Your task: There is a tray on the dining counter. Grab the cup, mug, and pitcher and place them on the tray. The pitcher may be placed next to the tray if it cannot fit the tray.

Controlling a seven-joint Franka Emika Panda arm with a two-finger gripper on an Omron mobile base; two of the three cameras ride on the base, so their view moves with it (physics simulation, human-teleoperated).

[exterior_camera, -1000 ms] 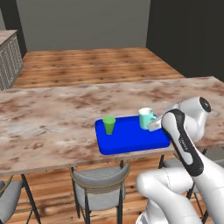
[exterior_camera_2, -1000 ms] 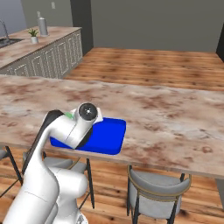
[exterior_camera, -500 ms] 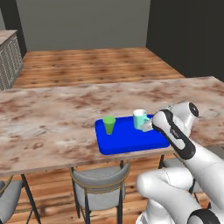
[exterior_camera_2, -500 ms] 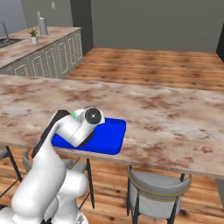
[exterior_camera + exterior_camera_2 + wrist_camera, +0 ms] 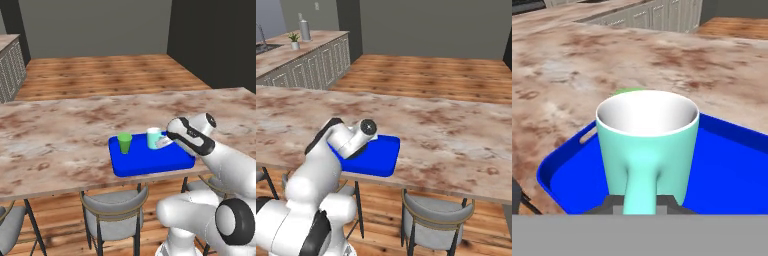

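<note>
My claw (image 5: 640, 202) is clenched on the handle of the light teal cylindrical mug (image 5: 154, 138) with the white inside; in the hand view the handle runs straight down between my dark finger tips (image 5: 612, 205). The mug sits upright over the flat bright blue tray (image 5: 172, 160) with rounded corners, near the tray's middle toward its far edge. I can't tell whether its base is touching the tray floor or just above it.

The small plain green tapered cup (image 5: 124, 143) is already standing upright on the tray, toward the tray's left end, just beside the mug and apart from it. In the hand view its green rim (image 5: 628, 92) peeks out behind the mug.

The tray lies on the long reddish-brown and cream marbled dining counter (image 5: 55, 140), close to the counter's near edge on the robot's side. From the right base view my arm covers the tray's left part and the tray's right end (image 5: 383, 152) is bare blue.

Progress, as I judge it: cup done, mug nearly done, it only needs letting go once it is seated. Pitcher is left; the bare right end of the tray looks like room for it, otherwise it goes next to the tray.
</note>
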